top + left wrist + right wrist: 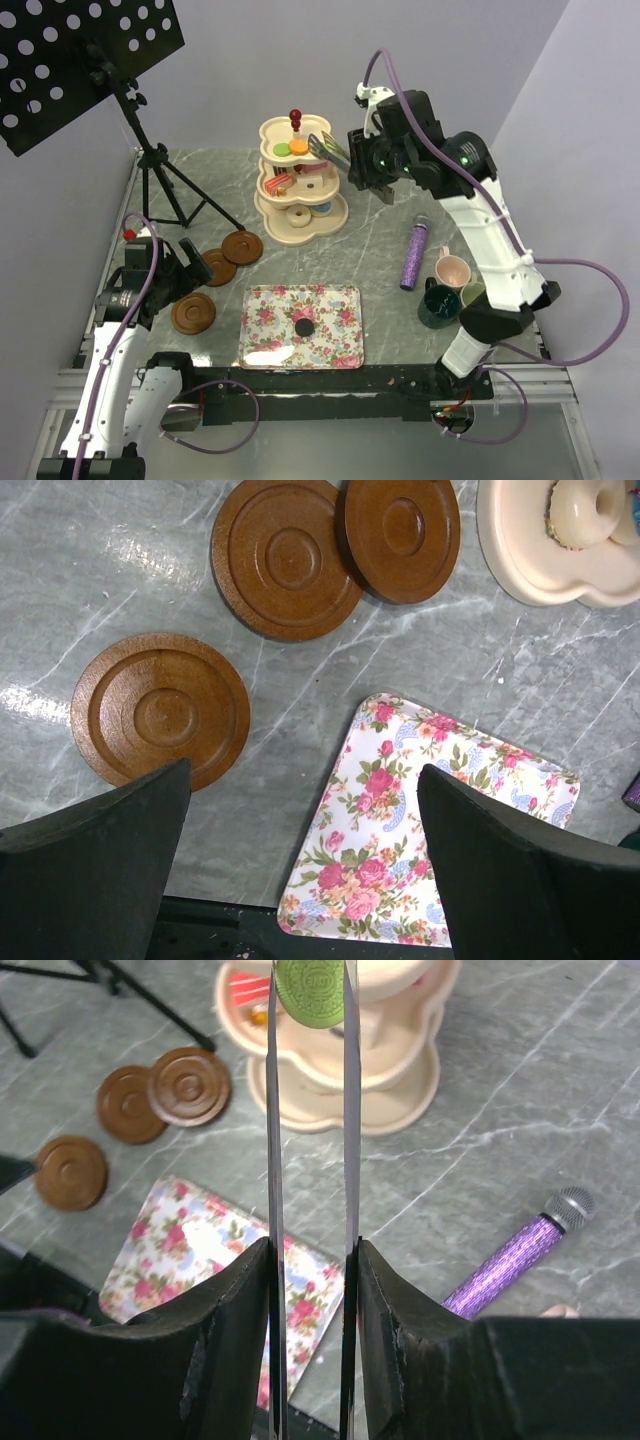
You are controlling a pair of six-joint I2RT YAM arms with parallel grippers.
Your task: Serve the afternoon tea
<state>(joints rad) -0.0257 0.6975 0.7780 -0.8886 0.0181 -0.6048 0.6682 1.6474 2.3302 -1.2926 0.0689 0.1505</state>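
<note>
Black fingers (235, 1340) of my right gripper (312, 1252) fill the lower frame of the right wrist view, clamped on a pair of metal tongs (272, 1110). At the top edge, a green macaron (310, 990) fills the gap between the tong tips, over the cream three-tier stand (400, 1080). My left gripper (300, 850) stands spread wide and holds nothing, above the marbled table (100, 570). It hangs between one brown saucer (160, 712) at left of frame and the floral tray (400, 820) at lower right. Two further saucers (288, 558) overlap at the top. In the overhead view I see the pink mug (452, 270), dark teal mug (438, 306) and pale green mug (473, 292) clustered at right, beside the purple microphone (414, 255).
</note>
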